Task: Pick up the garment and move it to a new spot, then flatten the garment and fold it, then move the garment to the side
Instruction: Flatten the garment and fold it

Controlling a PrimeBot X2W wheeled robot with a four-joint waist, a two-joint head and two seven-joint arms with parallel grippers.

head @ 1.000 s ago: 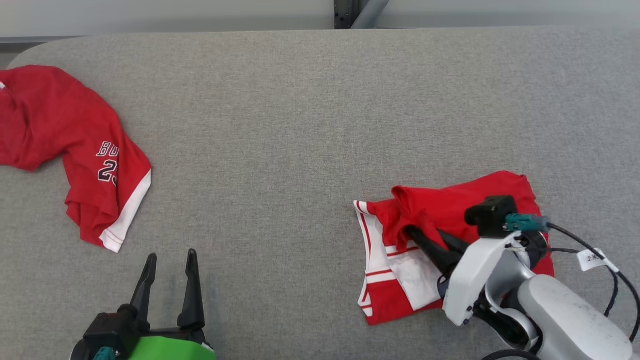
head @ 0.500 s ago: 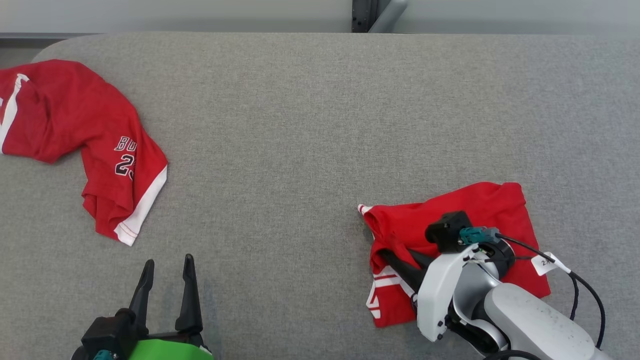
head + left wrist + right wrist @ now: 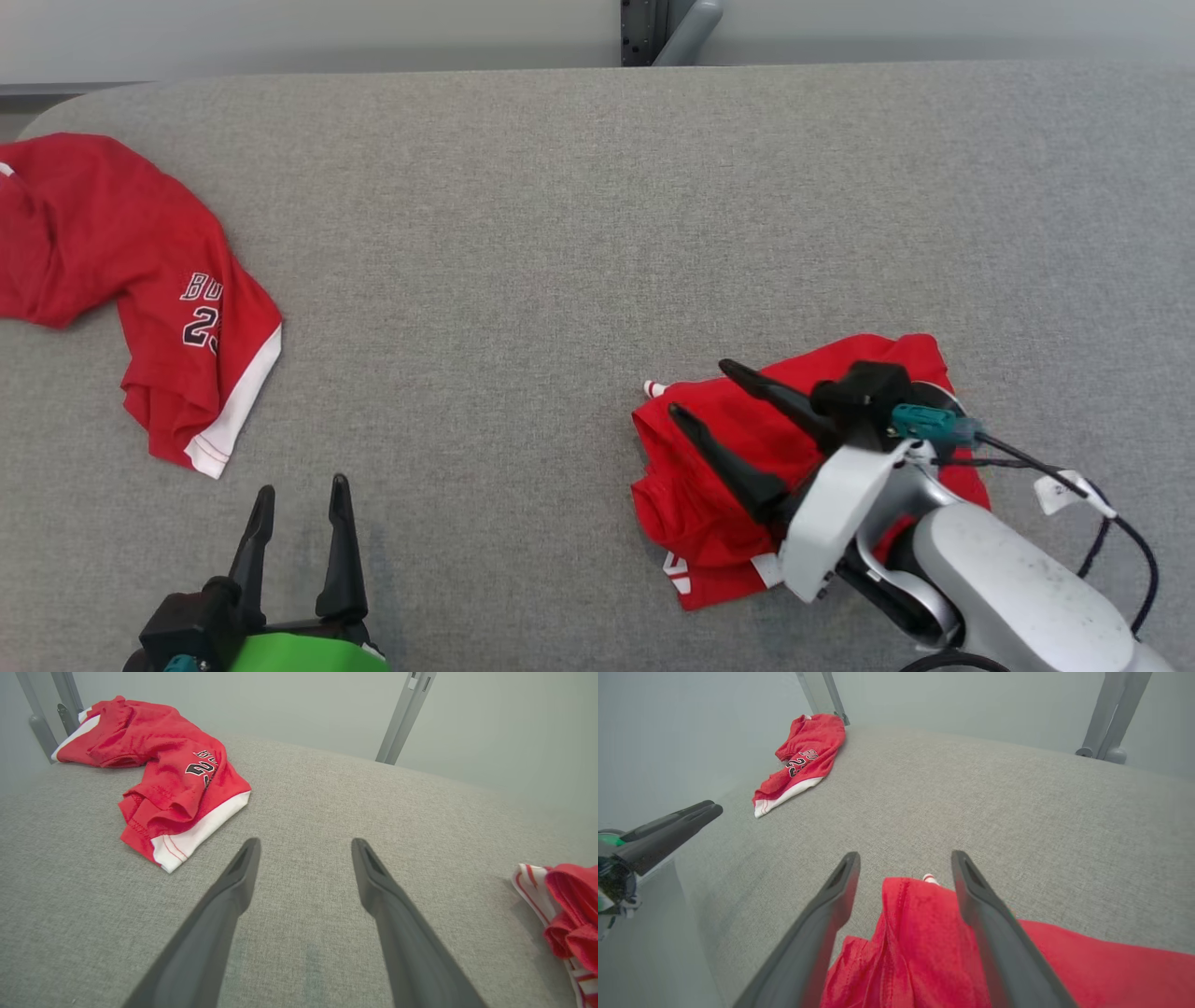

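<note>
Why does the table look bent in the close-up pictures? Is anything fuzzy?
Left wrist view: the wide lens curves the table and makes the left pincer look huge; right wrist view: same bend, right pincer huge, far shirt slightly hazy; head view: table straight, light soft and even, no glare, all sharp.

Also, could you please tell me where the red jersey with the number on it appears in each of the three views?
Head view: the jersey lies at the far left.
Left wrist view: the jersey is at the upper left.
Right wrist view: the jersey is small, up and left of centre.
Shared landmark: the other red garment, lower right, right edge and bottom centre in that order.
</note>
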